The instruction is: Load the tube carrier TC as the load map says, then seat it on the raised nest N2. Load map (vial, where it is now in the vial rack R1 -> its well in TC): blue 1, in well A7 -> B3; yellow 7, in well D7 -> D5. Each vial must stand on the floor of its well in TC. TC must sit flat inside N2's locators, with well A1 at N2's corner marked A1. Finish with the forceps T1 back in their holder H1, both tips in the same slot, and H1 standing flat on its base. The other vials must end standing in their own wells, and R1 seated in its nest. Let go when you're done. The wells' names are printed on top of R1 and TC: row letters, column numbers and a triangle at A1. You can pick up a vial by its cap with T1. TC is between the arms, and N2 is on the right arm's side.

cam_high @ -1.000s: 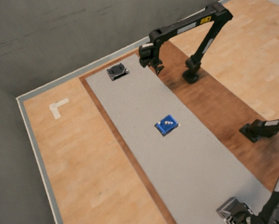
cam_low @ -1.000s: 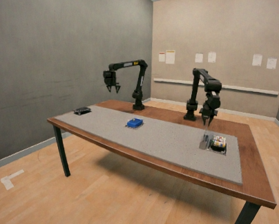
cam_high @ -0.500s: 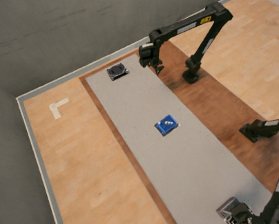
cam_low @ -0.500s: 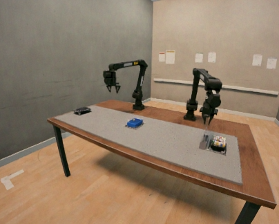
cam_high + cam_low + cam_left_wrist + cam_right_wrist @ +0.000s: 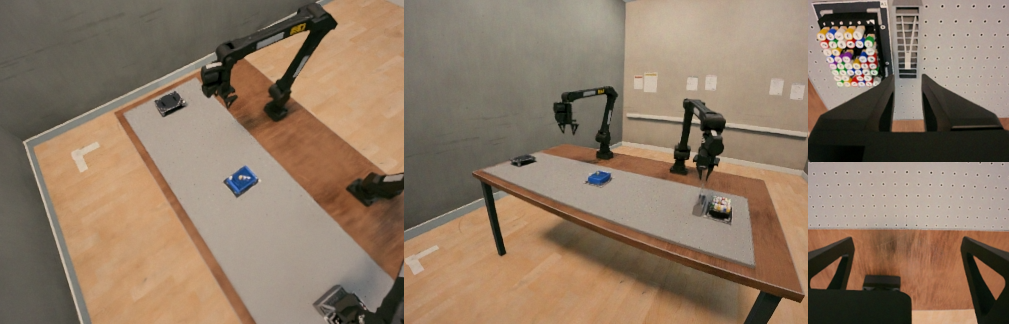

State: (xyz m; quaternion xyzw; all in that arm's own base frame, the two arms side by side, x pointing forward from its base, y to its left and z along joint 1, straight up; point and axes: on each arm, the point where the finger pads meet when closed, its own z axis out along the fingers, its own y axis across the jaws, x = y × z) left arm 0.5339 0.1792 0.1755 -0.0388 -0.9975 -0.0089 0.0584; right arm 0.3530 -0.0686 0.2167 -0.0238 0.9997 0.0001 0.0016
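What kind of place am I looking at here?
Probably a robotics lab or test room: two black jointed arms stand on a long wooden table, which also carries a rack of small vials with coloured caps.

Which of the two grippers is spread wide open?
The right gripper, out over the table's brown border; the left gripper's fingers stand much closer together.
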